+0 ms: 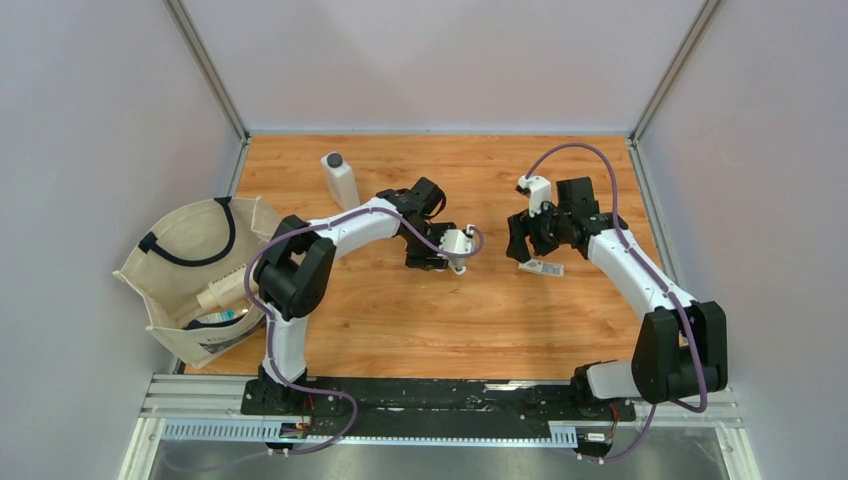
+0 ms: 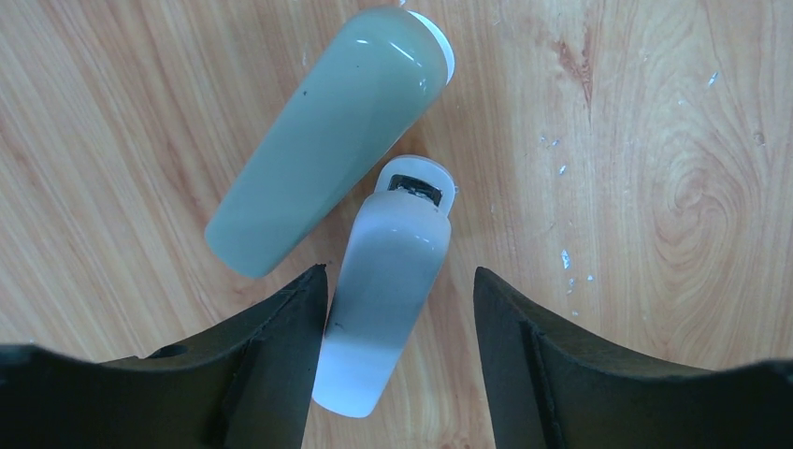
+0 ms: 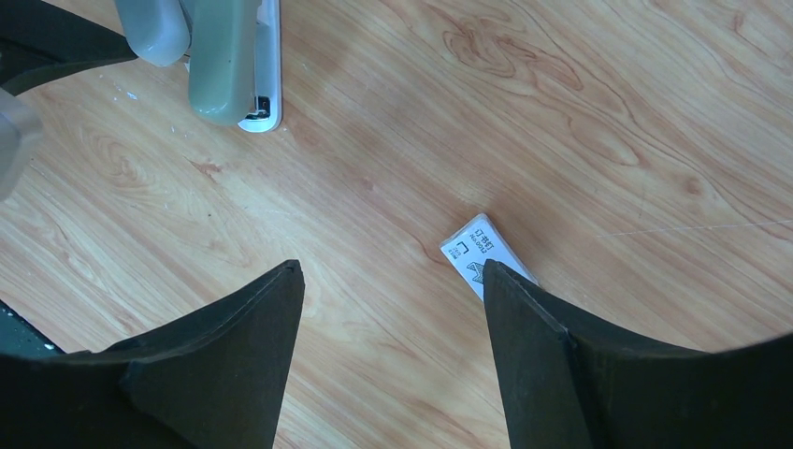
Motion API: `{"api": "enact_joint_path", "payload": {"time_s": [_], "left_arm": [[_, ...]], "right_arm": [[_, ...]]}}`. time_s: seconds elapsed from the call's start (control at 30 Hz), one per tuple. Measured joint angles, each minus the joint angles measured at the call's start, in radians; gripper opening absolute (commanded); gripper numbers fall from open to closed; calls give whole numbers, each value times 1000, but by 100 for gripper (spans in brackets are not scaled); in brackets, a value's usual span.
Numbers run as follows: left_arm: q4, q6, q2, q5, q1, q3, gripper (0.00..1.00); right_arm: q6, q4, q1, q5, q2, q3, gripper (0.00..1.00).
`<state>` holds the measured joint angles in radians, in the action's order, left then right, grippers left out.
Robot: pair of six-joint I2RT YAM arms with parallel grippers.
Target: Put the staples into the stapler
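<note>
Staples [image 3: 482, 253]: tiny white box, dark marks

White bottle [image 1: 340, 180], dark cap, stands upright on the tabletop [image 1: 420, 330], beyond and left of the left hand [image 1: 428, 262]. Canvas bag [image 1: 170, 238], farther left, apparently holds tubes.

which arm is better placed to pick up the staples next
Right. The staples lie just beside the open right gripper; the left gripper straddles the white stapler, farther away.
</note>
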<state>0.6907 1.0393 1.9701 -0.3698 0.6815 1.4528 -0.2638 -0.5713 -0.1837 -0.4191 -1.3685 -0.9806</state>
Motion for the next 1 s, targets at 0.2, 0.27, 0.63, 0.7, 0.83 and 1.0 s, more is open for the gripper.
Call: {"api": "enact_joint_path", "payload": {"time_s": [0.2, 0.27, 0.63, 0.7, 0.83, 1.0], "left_arm": [[8, -1, 32, 21, 8, 22, 51], [10, -4, 34, 26, 8, 27, 44], [27, -28, 34, 39, 16, 30, 0], [33, -37, 34, 39, 18, 30, 0], [61, -76, 17, 23, 23, 19, 0], [69, -171, -79, -26, 27, -40, 0]], "right_arm": [[-2, 0, 0, -3, 0, 0, 73], [-3, 0, 0, -3, 0, 0, 73], [-8, 0, 2, -18, 2, 0, 73], [-14, 0, 2, -30, 6, 2, 72], [-32, -1, 2, -85, 29, 21, 72], [-67, 0, 2, -192, 69, 57, 74]]}}
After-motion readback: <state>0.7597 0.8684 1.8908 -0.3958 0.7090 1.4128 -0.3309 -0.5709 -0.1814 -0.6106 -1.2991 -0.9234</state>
